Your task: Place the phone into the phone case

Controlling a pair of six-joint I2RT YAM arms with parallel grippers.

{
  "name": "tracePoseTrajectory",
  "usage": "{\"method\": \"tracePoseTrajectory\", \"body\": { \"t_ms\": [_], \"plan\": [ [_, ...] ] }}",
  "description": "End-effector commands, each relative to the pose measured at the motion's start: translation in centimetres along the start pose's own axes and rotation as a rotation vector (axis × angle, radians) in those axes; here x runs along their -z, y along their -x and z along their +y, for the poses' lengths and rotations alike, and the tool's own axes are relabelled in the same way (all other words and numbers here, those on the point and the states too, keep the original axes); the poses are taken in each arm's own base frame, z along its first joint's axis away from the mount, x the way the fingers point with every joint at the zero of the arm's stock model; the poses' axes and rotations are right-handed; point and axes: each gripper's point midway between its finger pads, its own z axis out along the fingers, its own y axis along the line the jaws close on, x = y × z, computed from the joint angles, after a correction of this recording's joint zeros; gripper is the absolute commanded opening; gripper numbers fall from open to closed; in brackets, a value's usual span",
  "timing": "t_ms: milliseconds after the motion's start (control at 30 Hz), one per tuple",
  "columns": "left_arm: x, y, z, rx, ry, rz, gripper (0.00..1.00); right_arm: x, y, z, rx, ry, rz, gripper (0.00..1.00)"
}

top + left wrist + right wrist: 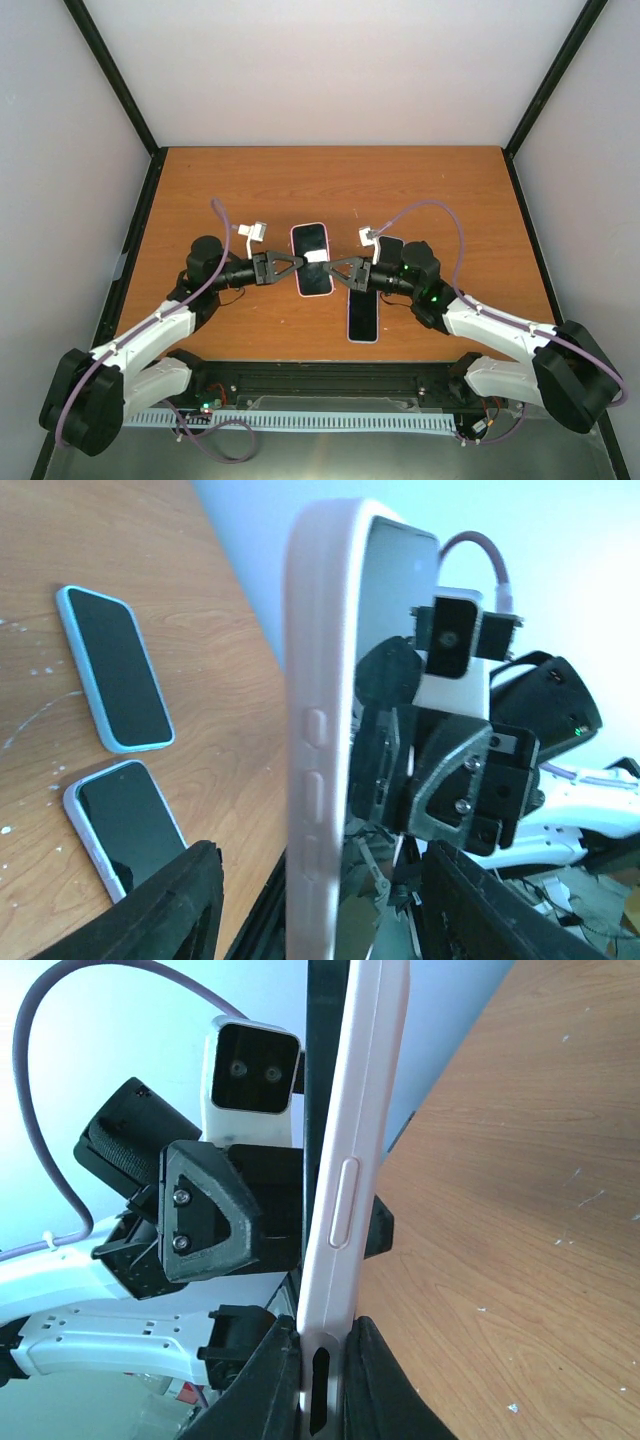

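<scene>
A pink phone case (311, 258) with a dark phone (325, 1050) seated in it is held off the table between my two grippers. My right gripper (337, 270) is shut on the case's long side; in the right wrist view its fingers (270, 1380) pinch the pink edge (345, 1210). My left gripper (298, 263) is open: in the left wrist view the case (320, 730) stands edge-on between its widely spread fingers (170, 910), touching neither. How fully the phone sits in the case I cannot tell.
Two other phones lie flat on the wooden table (220, 190): a lavender-cased one (363, 315), also in the left wrist view (125, 825), and a blue-cased one (115, 665), partly under the right arm (392, 245).
</scene>
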Motion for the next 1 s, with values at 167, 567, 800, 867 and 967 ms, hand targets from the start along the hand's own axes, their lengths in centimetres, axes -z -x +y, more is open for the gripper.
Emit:
{"method": "tracePoseTrajectory", "body": {
  "t_ms": [167, 567, 800, 867, 967],
  "plan": [
    [0.3, 0.2, -2.9, -0.076, -0.142, -0.002, 0.45, 0.7, 1.2, 4.5, 0.075, 0.194, -0.047, 0.06],
    [0.2, 0.0, -4.2, -0.121, -0.236, 0.030, 0.20, 0.5, 0.6, 4.3, 0.054, 0.195, -0.011, 0.07],
    [-0.1, -0.1, -3.6, -0.145, -0.215, 0.046, 0.05, 0.5, -0.1, 3.6, 0.020, 0.176, 0.013, 0.17],
    [-0.2, -0.2, -3.4, -0.160, -0.207, 0.050, 0.01, 0.6, -0.3, 3.5, 0.017, 0.165, 0.020, 0.24],
    [-0.4, -0.1, -3.2, -0.187, -0.192, 0.064, 0.00, 0.8, -0.3, 3.3, 0.023, 0.129, 0.022, 0.35]
  ]
}}
